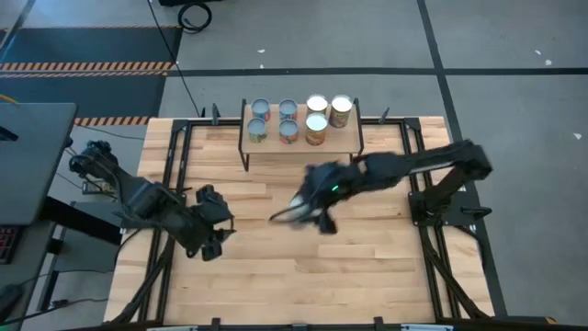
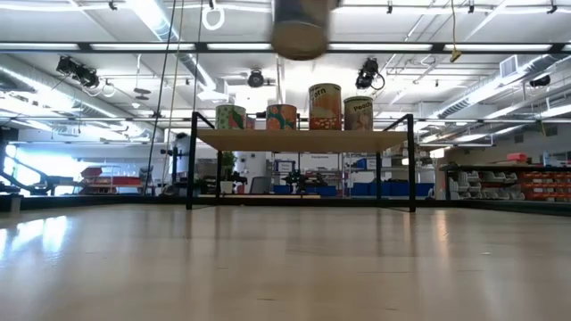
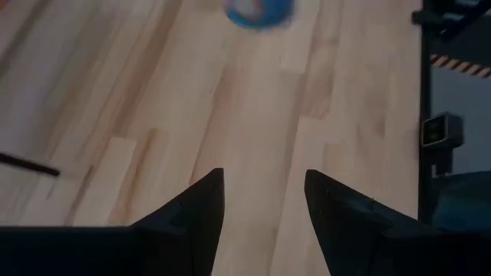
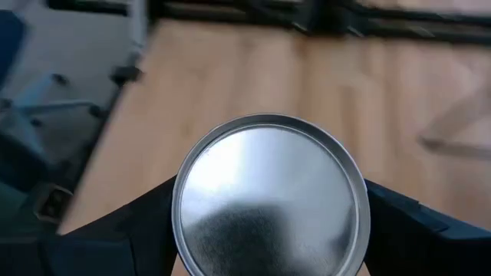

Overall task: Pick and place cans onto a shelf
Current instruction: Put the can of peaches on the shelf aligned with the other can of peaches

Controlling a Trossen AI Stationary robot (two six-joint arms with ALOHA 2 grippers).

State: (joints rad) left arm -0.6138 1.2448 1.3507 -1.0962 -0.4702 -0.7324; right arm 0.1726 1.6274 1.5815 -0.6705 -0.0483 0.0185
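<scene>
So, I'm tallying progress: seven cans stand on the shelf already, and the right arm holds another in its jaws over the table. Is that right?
Yes. The high view shows seven cans on the shelf. The rest holds: the right gripper has its jaws on another can, over the table, as the right wrist view shows.

- Grey concrete floor (image 1: pixel 514 55) surrounded the table, crossed by dark seam lines.
- Orange-black hazard striping (image 1: pixel 87 66) ran along the floor by a dark mat (image 1: pixel 83 44) in the upper left of the high view.
- Black cable (image 1: pixel 193 14) lay coiled on the floor.
- Light wood slatted tabletop (image 1: pixel 303 267) sat in a black frame.
- Low view: white ceiling with long strip lights (image 2: pixel 161 22) and exposed ducts.
- Bright windows (image 2: pixel 36 169) at far left.
- Storage racks with red bins (image 2: pixel 535 185) at far right; blue bins (image 2: pixel 361 188) mid-back.
</scene>
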